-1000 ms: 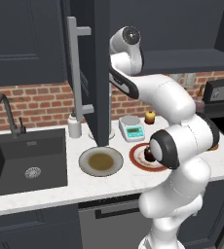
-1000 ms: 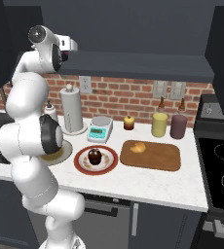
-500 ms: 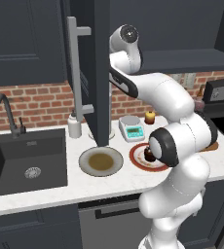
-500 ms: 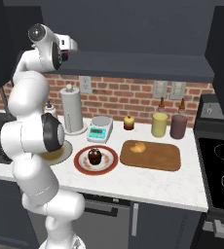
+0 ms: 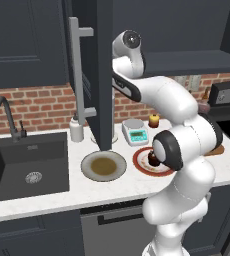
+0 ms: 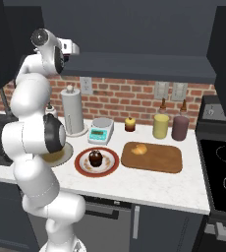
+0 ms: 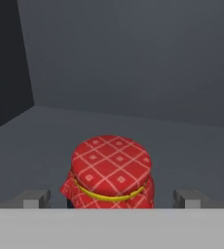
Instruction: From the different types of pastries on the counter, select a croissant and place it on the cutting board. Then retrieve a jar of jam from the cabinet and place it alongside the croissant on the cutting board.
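Inside the cabinet (image 5: 104, 75), one jar of jam (image 7: 110, 172) is being straddled by the wide-open, empty gripper (image 7: 111, 198); one croissant (image 6: 140, 149) is lying on the cutting board (image 6: 159, 158).

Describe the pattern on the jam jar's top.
Red cloth with a white diamond lattice on the jar of jam, tied by a yellow band; hand view.

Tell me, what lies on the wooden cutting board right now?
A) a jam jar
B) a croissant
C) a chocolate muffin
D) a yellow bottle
B: the golden croissant lies on the cutting board, while the muffin sits on the red-rimmed plate, and the jam jar is on the cabinet floor between the open gripper's fingertips.
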Controlling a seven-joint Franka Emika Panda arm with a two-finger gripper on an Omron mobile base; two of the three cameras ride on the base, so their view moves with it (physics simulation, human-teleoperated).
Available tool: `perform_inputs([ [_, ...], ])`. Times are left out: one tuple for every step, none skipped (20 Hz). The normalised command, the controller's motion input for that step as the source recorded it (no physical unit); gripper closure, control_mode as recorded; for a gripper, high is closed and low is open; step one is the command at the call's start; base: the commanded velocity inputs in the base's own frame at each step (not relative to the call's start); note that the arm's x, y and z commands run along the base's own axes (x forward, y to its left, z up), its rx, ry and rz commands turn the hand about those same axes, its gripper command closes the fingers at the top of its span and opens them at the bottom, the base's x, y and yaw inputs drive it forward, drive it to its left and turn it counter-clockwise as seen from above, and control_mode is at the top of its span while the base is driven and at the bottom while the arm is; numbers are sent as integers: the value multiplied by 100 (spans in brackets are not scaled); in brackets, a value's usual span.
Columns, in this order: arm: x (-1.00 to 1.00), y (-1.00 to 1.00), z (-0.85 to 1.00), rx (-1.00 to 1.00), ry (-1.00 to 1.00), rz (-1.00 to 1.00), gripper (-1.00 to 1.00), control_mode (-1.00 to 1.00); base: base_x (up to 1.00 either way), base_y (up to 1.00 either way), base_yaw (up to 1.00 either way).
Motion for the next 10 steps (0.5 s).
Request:
perform_inputs([
  [17,0,-12,0,0,0,-100,-100,0,0,0],
  [14,0,-21,0,0,0,-100,-100,0,0,0],
  [13,0,-19,0,0,0,-100,-100,0,0,0],
  [8,0,-21,0,0,0,-100,-100,0,0,0],
  [7,0,-21,0,0,0,-100,-100,0,0,0],
  [6,0,-19,0,0,0,-100,-100,0,0,0],
  [0,0,-19,0,0,0,-100,-100,0,0,0],
  [0,1,-19,0,0,0,100,-100,0,0,0],
  [2,3,-13,0,0,0,100,-100,0,0,0],
  [6,10,-16,0,0,0,100,-100,0,0,0],
])
